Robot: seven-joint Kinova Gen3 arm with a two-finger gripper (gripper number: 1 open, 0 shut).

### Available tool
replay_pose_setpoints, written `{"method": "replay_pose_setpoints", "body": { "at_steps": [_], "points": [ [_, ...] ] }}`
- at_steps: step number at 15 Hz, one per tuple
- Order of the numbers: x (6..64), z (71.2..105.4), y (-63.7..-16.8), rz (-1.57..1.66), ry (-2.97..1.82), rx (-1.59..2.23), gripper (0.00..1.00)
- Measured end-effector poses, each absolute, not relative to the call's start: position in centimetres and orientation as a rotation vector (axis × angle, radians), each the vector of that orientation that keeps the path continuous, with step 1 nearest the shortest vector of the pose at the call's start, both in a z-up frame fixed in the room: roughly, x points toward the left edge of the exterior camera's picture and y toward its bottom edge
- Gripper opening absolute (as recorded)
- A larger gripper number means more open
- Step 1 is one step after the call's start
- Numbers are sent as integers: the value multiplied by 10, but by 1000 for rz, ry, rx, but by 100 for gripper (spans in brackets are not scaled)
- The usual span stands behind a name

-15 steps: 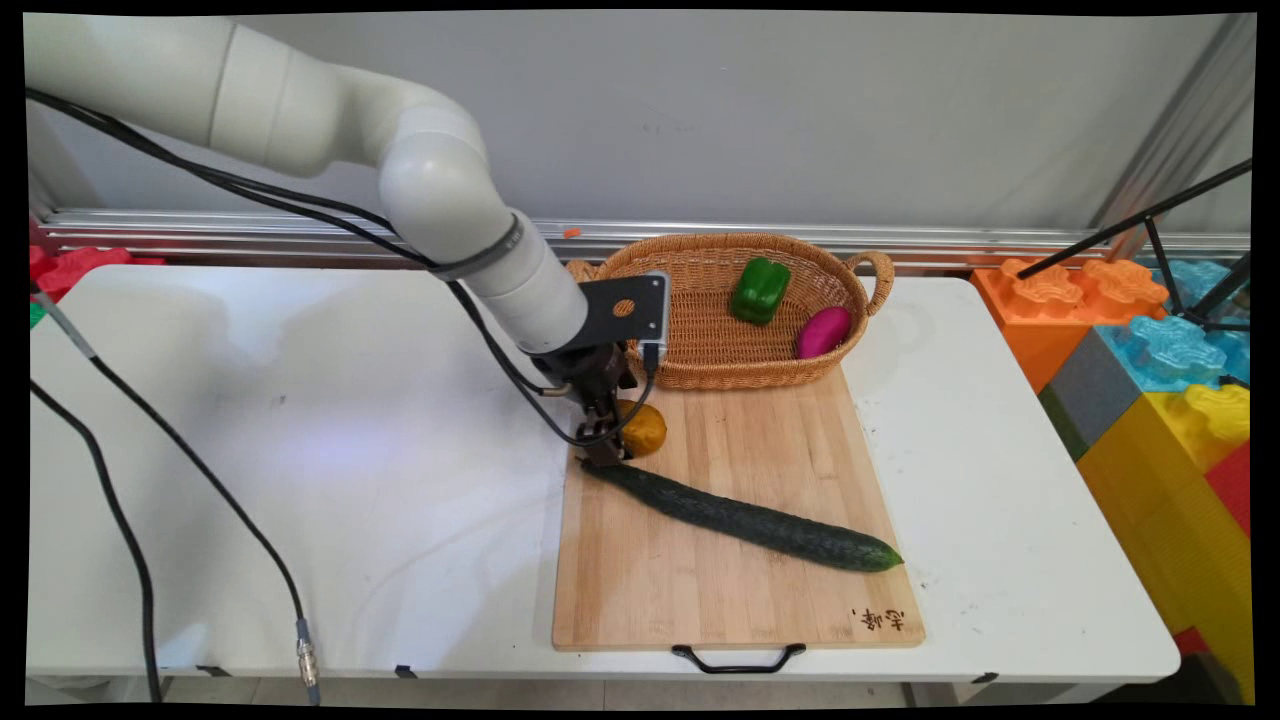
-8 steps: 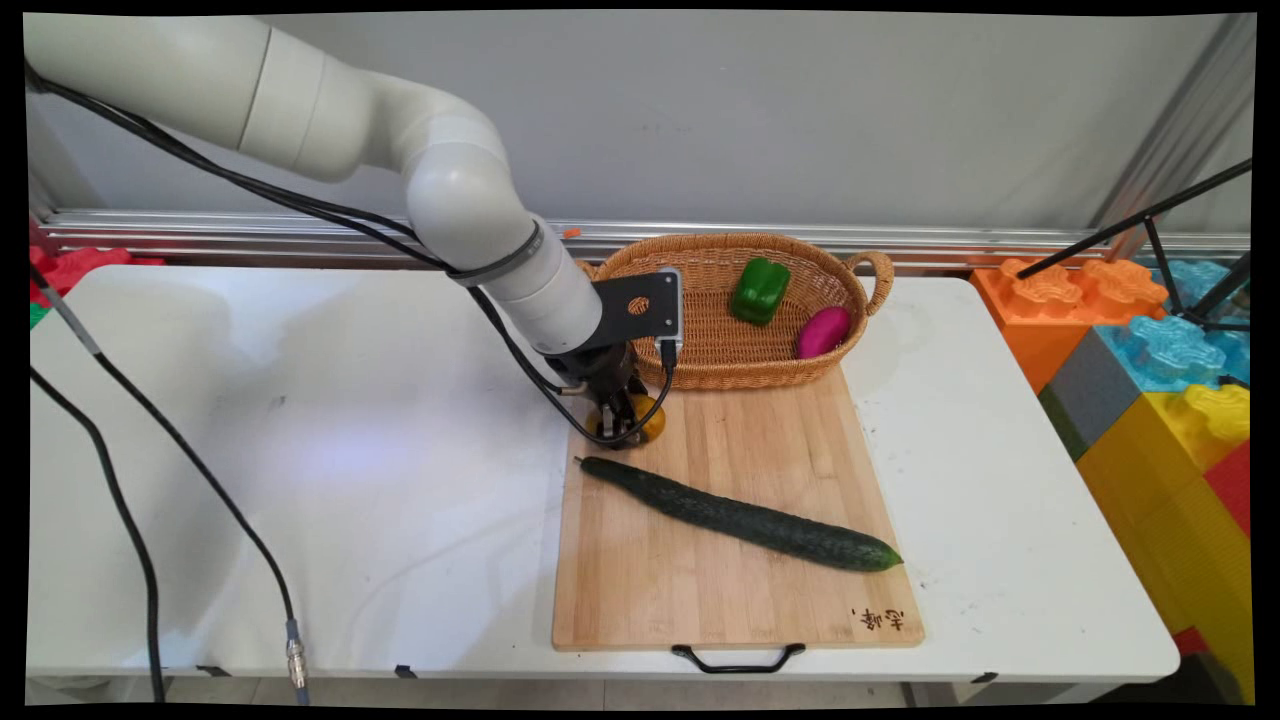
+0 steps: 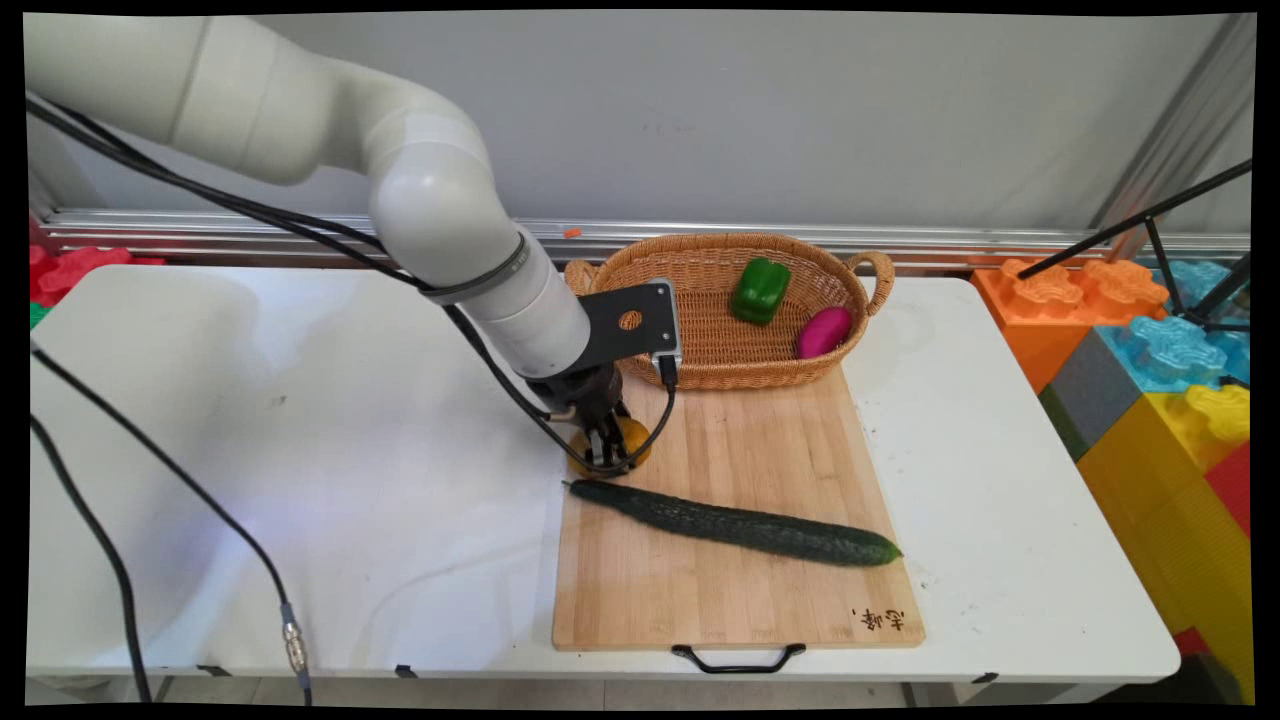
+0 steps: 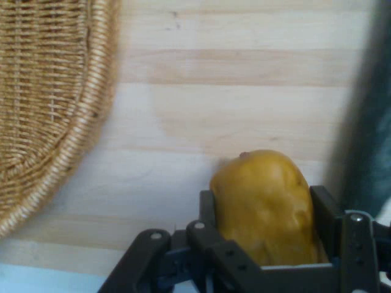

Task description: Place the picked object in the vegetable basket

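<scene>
My gripper [image 3: 605, 452] stands low over the far left corner of the wooden cutting board [image 3: 740, 440]. It is shut on a yellow-orange fruit [image 3: 634, 440], which shows on both sides of the fingers. In the hand view the fruit [image 4: 263, 201] sits tight between the two black fingers [image 4: 209, 204], resting on the board [image 4: 214, 91]. A long dark green cucumber [image 3: 735, 525] lies across the board just in front of the gripper, its left tip near the fruit. It shows as a dark blur [image 4: 366, 122] at the hand view's right edge.
A wicker basket [image 3: 720, 375] behind the board holds a green pepper [image 3: 759, 290] and a purple vegetable [image 3: 823, 332]; its rim [image 4: 79, 122] fills the hand view's left. Big coloured toy blocks [image 3: 1150, 380] stand at the right. Black cables [image 3: 120, 500] hang at the left.
The gripper came over the fruit, closed on it and shifted it left and nearer. The cucumber's left end swung towards the near side and left.
</scene>
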State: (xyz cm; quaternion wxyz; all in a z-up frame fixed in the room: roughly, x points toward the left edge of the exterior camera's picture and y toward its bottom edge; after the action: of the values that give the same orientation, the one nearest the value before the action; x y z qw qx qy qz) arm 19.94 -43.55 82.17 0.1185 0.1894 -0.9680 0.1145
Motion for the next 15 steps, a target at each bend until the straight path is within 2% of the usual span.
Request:
{"method": "replay_pose_setpoints", "body": {
  "at_steps": [7, 11, 15],
  "points": [
    [161, 874, -411, 468, -2779, 520, 0],
    [141, 909, -428, 654, -2713, 470, 0],
    [142, 926, -465, 819, -2657, 480, 0]
  ]
}}
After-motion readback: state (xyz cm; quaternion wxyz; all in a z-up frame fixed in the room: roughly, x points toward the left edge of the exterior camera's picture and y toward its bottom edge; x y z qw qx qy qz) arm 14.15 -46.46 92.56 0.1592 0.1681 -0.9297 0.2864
